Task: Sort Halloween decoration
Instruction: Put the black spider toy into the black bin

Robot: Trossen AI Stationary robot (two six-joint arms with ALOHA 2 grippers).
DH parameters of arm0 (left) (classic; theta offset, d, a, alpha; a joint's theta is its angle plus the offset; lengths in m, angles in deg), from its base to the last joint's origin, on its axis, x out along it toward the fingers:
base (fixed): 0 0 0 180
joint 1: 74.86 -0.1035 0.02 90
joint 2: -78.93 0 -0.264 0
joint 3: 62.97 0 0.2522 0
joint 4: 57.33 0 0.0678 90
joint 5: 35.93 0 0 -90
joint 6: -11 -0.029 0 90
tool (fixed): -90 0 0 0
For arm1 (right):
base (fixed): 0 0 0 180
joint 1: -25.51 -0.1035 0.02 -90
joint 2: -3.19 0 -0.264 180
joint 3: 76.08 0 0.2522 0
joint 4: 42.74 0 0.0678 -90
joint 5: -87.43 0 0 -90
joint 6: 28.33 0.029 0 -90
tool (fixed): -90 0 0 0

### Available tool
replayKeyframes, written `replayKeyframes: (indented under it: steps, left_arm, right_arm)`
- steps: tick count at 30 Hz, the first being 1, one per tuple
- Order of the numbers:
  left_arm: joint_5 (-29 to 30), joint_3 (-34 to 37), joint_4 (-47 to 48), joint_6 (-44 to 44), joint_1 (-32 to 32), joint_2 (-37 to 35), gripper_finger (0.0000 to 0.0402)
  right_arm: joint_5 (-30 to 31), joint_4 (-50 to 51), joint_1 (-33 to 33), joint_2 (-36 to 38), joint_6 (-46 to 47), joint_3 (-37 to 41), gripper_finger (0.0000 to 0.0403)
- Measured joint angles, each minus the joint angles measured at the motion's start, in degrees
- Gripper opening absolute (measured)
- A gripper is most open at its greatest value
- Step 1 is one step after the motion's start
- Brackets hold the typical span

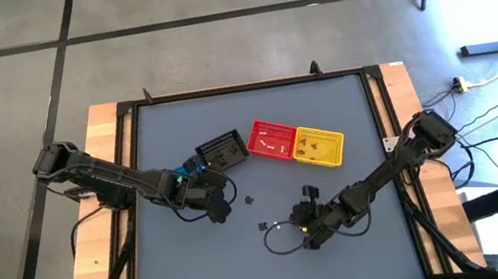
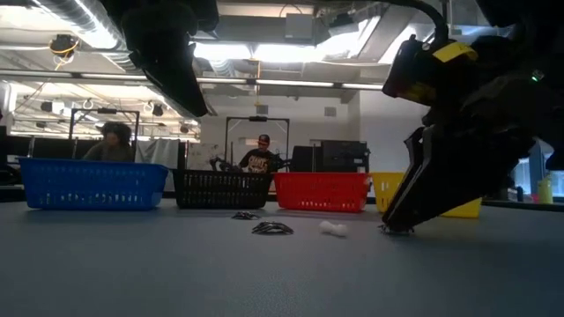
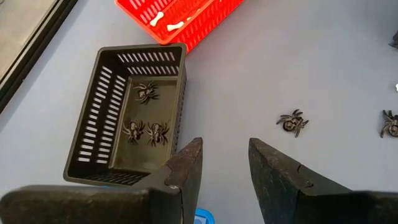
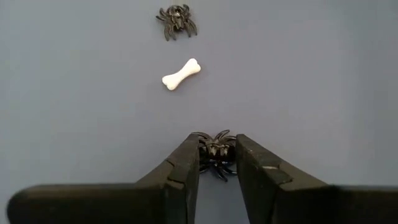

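The right end effector [image 4: 216, 163] is down at the grey counter [image 4: 323, 68] with its two dark fingers closing around a small black plastic spider [image 4: 215, 151], tips touching the surface. The spider sits squarely between the fingers, pinched or about to be; the grip looks low so that the flat trinket can be caught by its body rather than its thin legs. Just beyond it lie a small white plastic bone [image 4: 181, 74] and, farther on, a second black spider [image 4: 176, 18], both loose on the counter and apart from each other.

In the high view this end effector works at the near middle of the counter, well short of the baskets.

The left end effector [image 3: 225, 163] hovers with its fingers spread and nothing between them, just beside the near corner of the black slotted plastic basket [image 3: 93, 127]. Three black spiders [image 3: 148, 130] already lie inside that basket, which suggests it is the bin for dark pieces. To its far right the red slotted plastic basket [image 3: 205, 28] holds white bones [image 3: 163, 17], so light pieces seem to go there. Another loose black spider [image 3: 292, 122] rests on the counter to the right of the left end effector, and one more [image 3: 390, 122] at the edge of view.

The yellow plastic basket [image 1: 321, 146] touches the red one on its right side.
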Motion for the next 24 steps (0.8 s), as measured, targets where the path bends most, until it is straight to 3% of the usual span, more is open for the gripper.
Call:
replayKeyframes:
  steps: [19, 24]
  left_arm:
    - [0.0, 0.0, -0.6, 0.0, 0.0, 0.0, 0.0123]
    - [0.0, 0.0, -0.6, 0.0, 0.0, 0.0, 0.0123]
  right_arm:
    - [2.3, -0.5, 1.3, 0.3, -14.0, -7.5, 0.0092]
    - [-0.6, -0.6, 3.1, 0.3, -14.0, -7.7, 0.0092]
